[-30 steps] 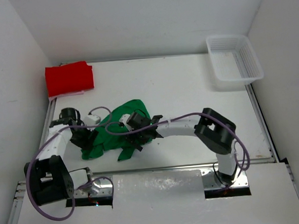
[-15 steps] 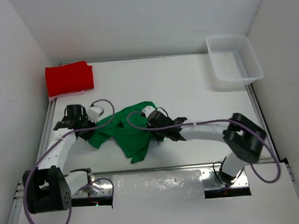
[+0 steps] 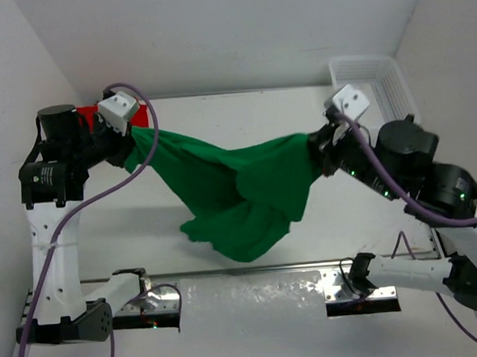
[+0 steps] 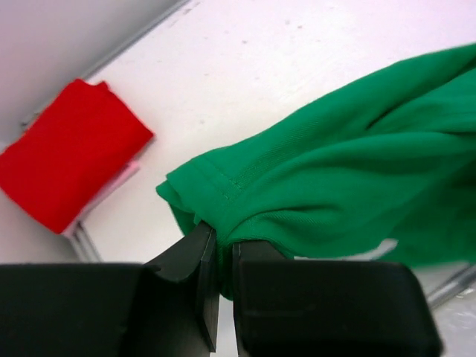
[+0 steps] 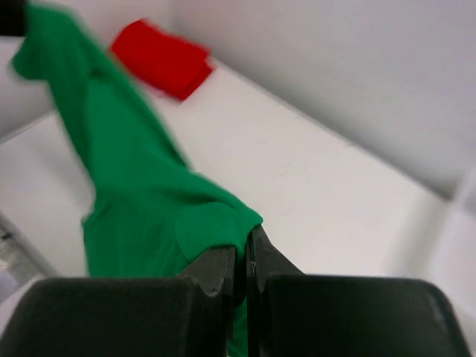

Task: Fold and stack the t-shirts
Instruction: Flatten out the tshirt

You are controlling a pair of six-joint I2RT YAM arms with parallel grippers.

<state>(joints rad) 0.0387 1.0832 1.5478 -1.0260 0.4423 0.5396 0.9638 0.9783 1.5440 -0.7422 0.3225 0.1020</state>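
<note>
2 grips – L gripper (image 4: 221,239) | R gripper (image 5: 240,254) – on green tee (image 3: 239,190)

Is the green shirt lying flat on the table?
No, the green shirt hangs bunched up between the left tool and the right tool, each pinching one end.
</note>
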